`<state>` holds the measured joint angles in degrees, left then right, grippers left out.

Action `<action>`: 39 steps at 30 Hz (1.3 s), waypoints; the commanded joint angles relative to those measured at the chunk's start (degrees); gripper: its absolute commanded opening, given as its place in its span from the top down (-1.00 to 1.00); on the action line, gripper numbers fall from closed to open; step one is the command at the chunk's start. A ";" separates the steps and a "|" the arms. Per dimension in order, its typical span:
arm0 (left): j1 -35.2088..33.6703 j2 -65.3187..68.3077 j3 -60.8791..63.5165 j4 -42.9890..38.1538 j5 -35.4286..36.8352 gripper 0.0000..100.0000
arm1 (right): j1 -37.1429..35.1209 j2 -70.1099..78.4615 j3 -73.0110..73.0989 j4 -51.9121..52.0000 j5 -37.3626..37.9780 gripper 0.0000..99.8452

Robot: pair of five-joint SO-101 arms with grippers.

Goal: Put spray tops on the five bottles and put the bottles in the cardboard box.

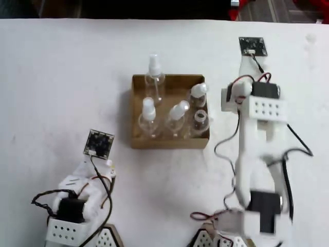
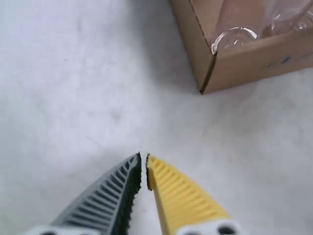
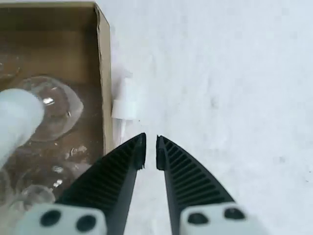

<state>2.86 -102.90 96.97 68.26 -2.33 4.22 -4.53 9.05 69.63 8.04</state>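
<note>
I see the white table (image 1: 51,77) carrying a brown cardboard box (image 1: 169,143) and, just ahead of the right gripper (image 3: 150,152), a white plastic spray top (image 3: 121,105).

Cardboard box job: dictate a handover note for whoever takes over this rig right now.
Left gripper: jaws together, empty, over bare table near a corner of the cardboard box.
Right gripper: jaws nearly together, empty, by a loose spray top lying outside the box wall.
Done: five bottles stand in the box; four look topped.
Left: the open-necked bottle seems to need that top.
</note>
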 commanded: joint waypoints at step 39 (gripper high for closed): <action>-0.22 -0.40 0.09 0.35 -0.62 0.95 | -3.03 29.93 -21.80 2.68 -16.79 0.55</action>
<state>2.86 -102.90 96.97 68.26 -2.33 1.76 24.04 -10.37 72.70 -7.96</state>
